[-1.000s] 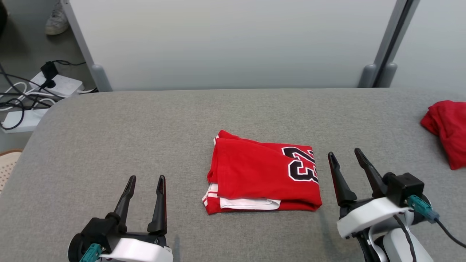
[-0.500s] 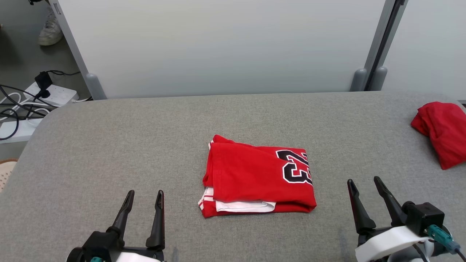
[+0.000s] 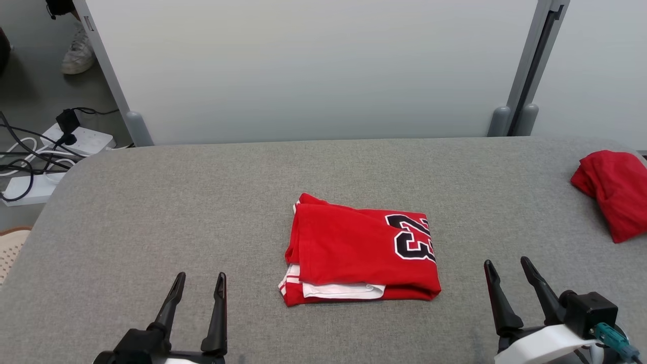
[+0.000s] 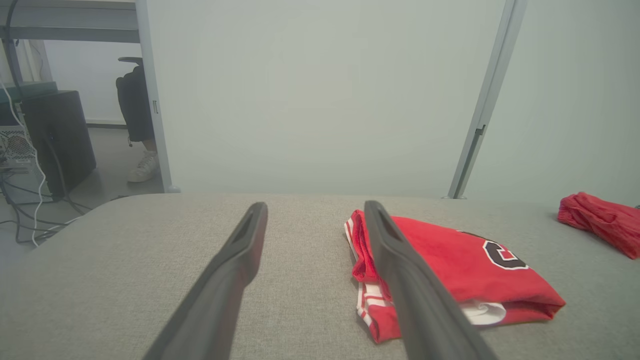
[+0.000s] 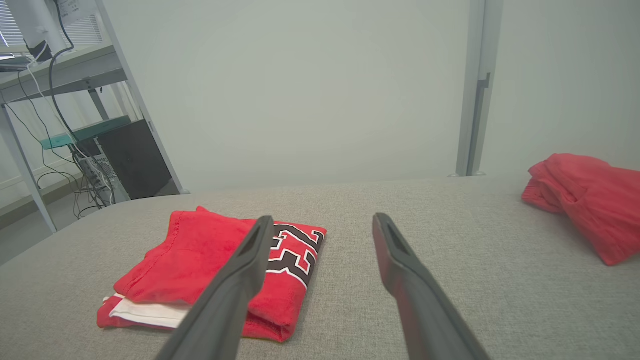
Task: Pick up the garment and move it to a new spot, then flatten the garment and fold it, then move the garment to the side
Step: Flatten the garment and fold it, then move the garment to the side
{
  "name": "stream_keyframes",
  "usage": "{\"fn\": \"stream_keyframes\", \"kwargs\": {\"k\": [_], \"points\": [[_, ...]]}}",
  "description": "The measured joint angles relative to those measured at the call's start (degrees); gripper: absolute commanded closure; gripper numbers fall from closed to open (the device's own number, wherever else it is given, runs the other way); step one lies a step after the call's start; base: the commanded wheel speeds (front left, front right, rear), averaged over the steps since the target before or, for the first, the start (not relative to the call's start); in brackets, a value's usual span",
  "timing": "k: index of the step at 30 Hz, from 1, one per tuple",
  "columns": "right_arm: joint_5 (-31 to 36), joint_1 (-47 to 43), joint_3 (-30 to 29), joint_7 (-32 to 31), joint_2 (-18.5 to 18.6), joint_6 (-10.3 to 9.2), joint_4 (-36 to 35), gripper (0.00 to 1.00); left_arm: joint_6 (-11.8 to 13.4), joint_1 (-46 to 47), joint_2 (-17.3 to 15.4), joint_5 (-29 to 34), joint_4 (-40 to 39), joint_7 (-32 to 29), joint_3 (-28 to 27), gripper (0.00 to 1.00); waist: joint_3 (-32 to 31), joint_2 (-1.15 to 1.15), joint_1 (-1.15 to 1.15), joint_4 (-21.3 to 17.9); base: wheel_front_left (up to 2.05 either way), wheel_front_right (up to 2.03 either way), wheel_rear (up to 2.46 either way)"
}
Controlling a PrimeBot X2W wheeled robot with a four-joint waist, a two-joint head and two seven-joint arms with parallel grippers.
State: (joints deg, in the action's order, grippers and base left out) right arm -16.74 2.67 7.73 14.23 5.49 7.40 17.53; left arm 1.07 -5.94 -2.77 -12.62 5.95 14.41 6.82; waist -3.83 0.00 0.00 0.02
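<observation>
The garment (image 3: 361,250) is a red jersey with a black number and white trim, folded into a flat rectangle at the middle of the grey table (image 3: 151,212). It also lies right of the fingers in the left wrist view (image 4: 450,270) and left of them in the right wrist view (image 5: 210,260). My left gripper (image 3: 199,278) is open and empty at the lower left, well clear of the garment. Open and empty too, my right gripper (image 3: 507,263) stands at the lower right, a short way off the garment's right edge.
A second red cloth (image 3: 614,192) lies bunched at the table's far right edge. A pale partition wall (image 3: 313,71) stands behind the table. Power strips and cables (image 3: 45,151) lie on the floor at the left, and a person's shoe (image 3: 78,48) is beyond them.
My right gripper has drawn back from beside the garment toward the lower right corner. The left gripper has sunk lower in view. The head camera has shifted a little; the garment lies unmoved.
</observation>
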Motion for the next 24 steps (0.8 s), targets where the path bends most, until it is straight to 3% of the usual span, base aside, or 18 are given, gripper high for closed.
{"fn": "stream_keyframes", "kwargs": {"k": [15, 24], "points": [[-2.45, -0.42, 0.54, 0.00, -0.20, 0.00, 2.78, 0.00, -0.01, -0.87, -0.02, 0.02, -0.02, 0.00, 0.43, 0.00, 0.29, 0.00, 0.00, 1.78, 0.00, 0.00, 0.00], [-19.76, 7.56, 5.98, -0.30, 0.05, -0.01, 13.00, 0.00, -0.07, -0.80, -0.02, 0.49, -0.01, 0.00, 1.01, 0.00, 1.59, 0.00, 0.00, 3.01, 0.00, 0.00, 0.00]]}}
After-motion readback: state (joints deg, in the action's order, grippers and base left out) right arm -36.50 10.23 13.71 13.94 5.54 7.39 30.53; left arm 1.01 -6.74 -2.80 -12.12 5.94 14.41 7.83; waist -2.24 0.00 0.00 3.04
